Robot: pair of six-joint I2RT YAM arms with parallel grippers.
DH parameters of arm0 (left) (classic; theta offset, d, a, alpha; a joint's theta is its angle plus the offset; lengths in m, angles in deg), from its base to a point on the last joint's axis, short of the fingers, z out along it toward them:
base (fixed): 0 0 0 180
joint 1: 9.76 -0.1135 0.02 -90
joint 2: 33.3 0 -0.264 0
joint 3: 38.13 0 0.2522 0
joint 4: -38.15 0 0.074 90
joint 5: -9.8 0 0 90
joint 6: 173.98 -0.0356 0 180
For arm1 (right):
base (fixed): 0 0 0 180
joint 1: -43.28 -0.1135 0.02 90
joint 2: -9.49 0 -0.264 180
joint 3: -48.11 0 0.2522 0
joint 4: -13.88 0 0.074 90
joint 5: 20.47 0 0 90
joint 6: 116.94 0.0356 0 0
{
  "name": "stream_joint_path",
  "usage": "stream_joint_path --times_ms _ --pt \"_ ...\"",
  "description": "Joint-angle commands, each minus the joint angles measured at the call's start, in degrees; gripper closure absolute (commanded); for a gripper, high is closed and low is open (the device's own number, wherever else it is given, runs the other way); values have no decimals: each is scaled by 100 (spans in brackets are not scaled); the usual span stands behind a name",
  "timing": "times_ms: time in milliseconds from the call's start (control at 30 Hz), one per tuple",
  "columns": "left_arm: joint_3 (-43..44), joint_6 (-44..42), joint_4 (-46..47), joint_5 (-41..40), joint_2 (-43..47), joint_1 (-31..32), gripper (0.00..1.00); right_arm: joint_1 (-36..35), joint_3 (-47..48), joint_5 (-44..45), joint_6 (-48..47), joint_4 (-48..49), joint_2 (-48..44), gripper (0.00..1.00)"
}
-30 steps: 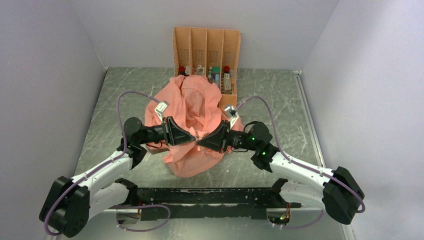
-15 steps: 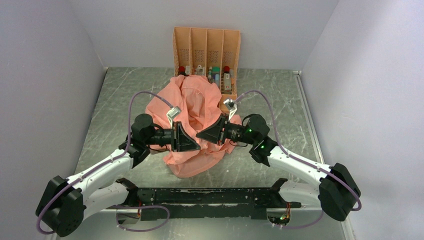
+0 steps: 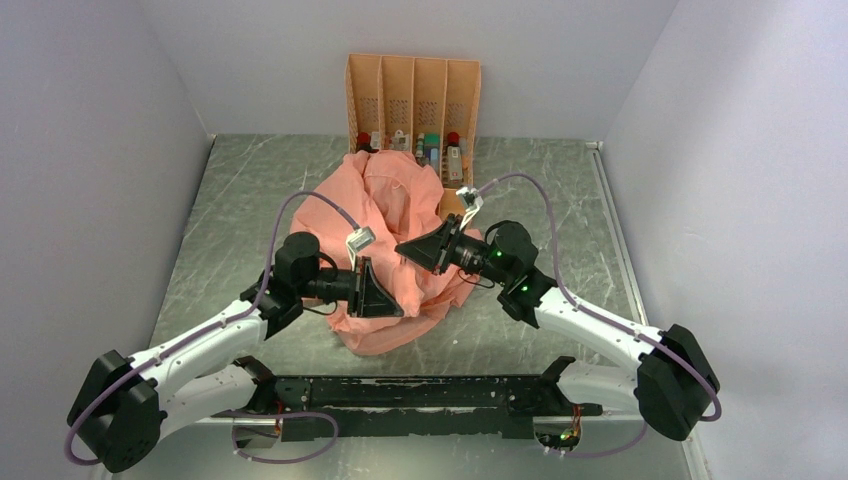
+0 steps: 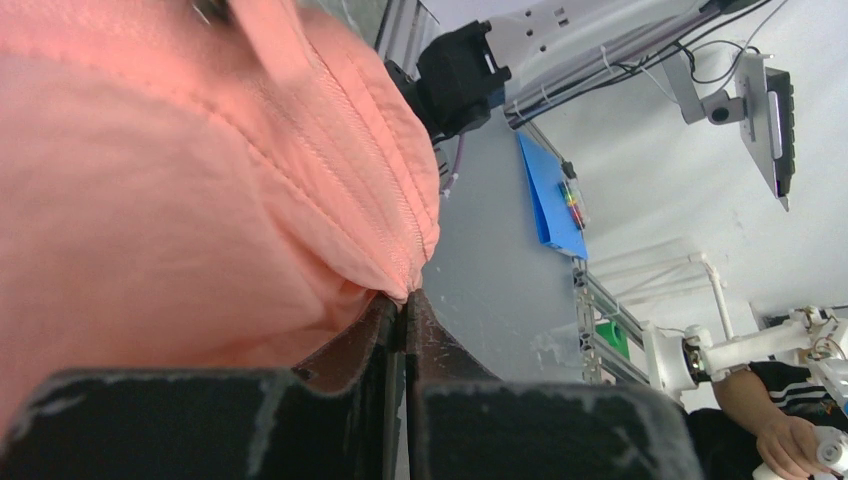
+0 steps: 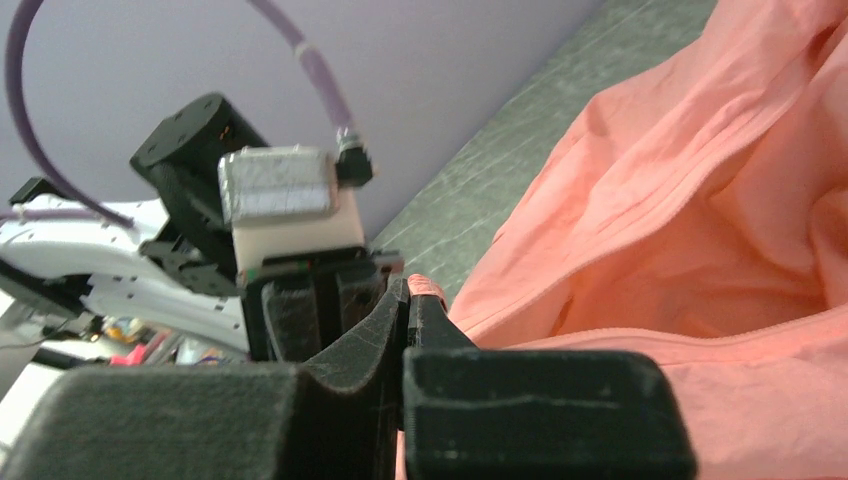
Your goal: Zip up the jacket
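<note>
The salmon-pink jacket (image 3: 395, 205) lies crumpled in a heap mid-table, in front of the rack. My left gripper (image 3: 392, 308) is shut on the heap's near edge; in the left wrist view its tips (image 4: 405, 298) pinch a seam of the jacket (image 4: 200, 180) beside a line of zipper teeth (image 4: 400, 215). My right gripper (image 3: 402, 246) is shut over the middle of the heap, further back. In the right wrist view a small pink fold shows at its tips (image 5: 407, 291), with the jacket (image 5: 700, 230) and a zipper line (image 5: 640, 335) spread to the right.
An orange perforated four-slot rack (image 3: 413, 85) holding small bottles stands against the back wall, touching the jacket's far edge. The left arm's wrist camera (image 5: 285, 195) sits just beyond my right fingertips. Grey walls close in on three sides of the table (image 3: 250, 200).
The two grippers, tip to tip a second ago, have parted. The left one moved right and nearer with its fabric; the right one moved back over the heap. Both stayed shut.
</note>
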Motion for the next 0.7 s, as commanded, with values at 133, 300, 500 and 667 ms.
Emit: stream_joint_path --times_ms 133,300,500,667 --pt "-140 -154 -755 -154 304 385 92 95 396 1215 -463 732 319 100" --pt "-288 -9 -858 -442 467 583 92 111 576 1821 -731 990 557 100" --pt "-306 40 -1030 -791 676 745 92 151 798 2007 -1092 1033 605 100" --pt "149 -296 -2072 -2186 856 747 83 153 856 1718 -1343 786 338 100"
